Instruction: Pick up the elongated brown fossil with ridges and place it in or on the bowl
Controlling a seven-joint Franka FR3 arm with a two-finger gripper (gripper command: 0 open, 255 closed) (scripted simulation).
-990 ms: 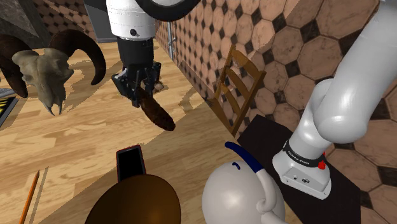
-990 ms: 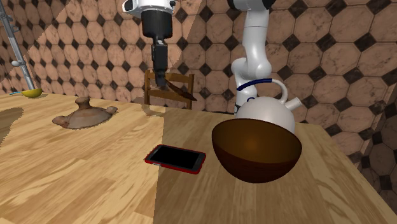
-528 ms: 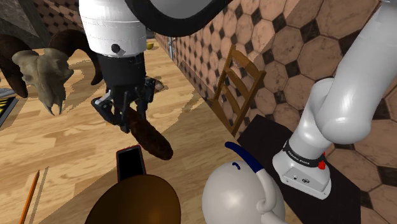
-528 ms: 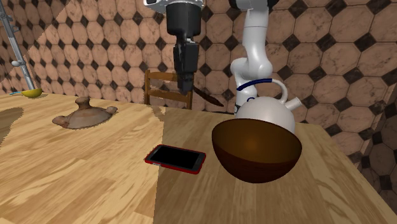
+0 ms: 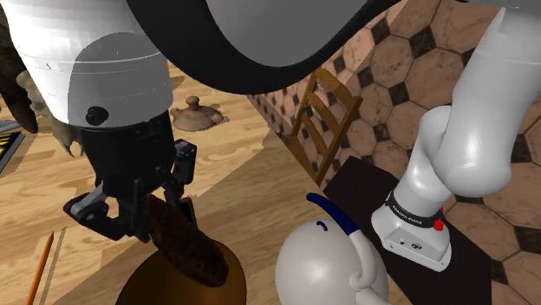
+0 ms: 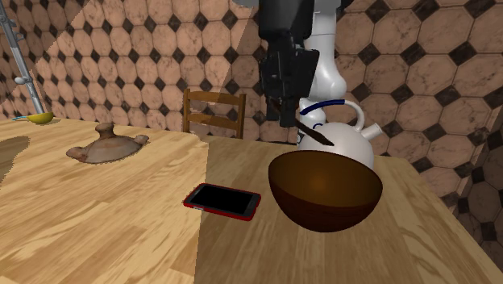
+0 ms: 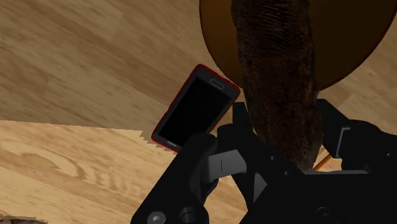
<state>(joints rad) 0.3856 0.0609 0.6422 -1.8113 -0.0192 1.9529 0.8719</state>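
The gripper [image 7: 286,137] is closed on the upper end of the elongated brown fossil [image 7: 273,57], fingers pressed to its two sides. The rest of its length hangs free toward the brown bowl [image 7: 362,51]. In the second exterior view the gripper [image 6: 286,113] holds the fossil [image 6: 310,133] in the air above the bowl's [image 6: 325,194] far rim, its free tip slanting toward four o'clock. The fossil is clear of the bowl and the surface [image 6: 97,218].

The main risk is an early release. The piece is long and tilted, so if dropped from this height it would likely strike the rim or the sloped wall rather than the bottom. It could then see-saw out, landing on the surface or on the red-edged phone [image 6: 223,200] at the bowl's nine o'clock. The bowl looks round-bottomed, so an off-centre hit might rock it. The white jug [image 6: 338,145] stands just behind, at the bowl's twelve o'clock, so lowering the fossil with its tip aimed that way could knock the jug. Held at one end only, the fossil may also swivel between the fingers.

From the shoulder view the fossil [image 5: 186,251] is a thick, dark brown, slightly curved cylinder with a blunt rounded end. The wrist view shows a rough, pitted, mottled skin. Its ridges are faint there.
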